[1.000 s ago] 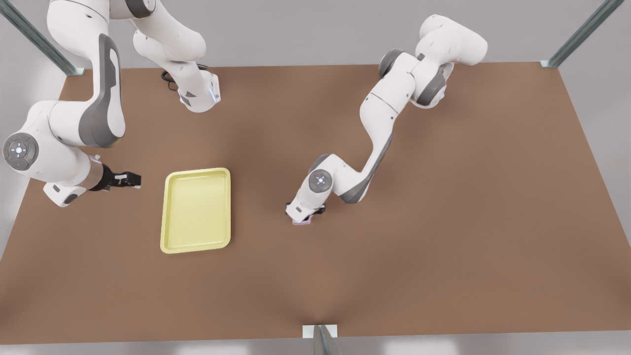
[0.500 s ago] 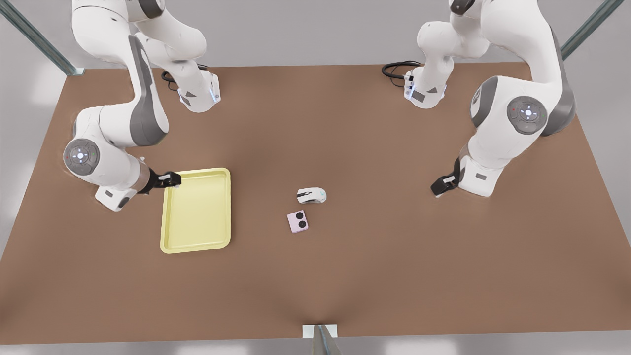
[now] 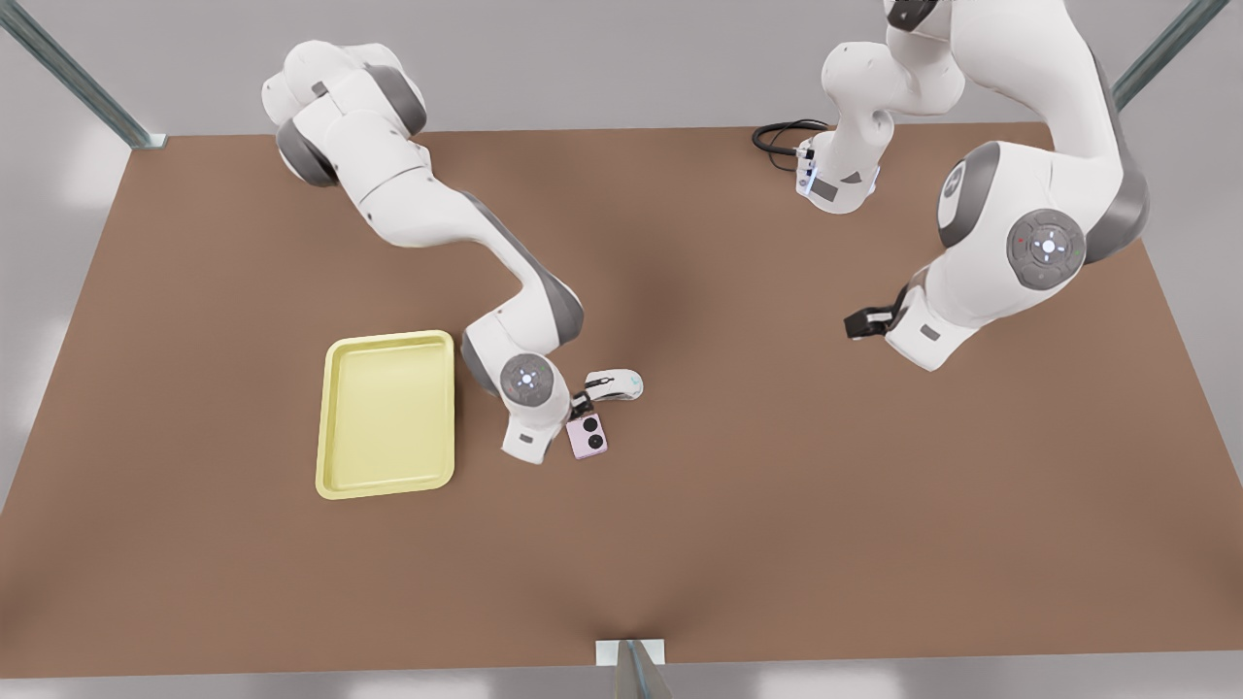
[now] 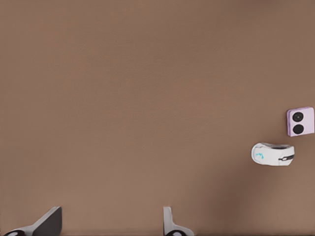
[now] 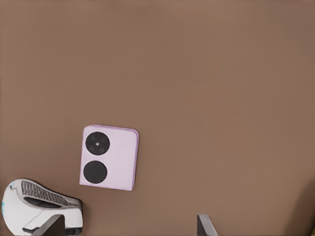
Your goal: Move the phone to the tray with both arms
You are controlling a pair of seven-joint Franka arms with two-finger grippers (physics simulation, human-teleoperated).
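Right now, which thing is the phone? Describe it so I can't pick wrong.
Start at the yellow tray. Toward the front view's right, by the open right gripper, two small things lie close together on the brown table. The phone is the flat pink square with two black circles; the mouse is white and rounded. The open left gripper waits far off.
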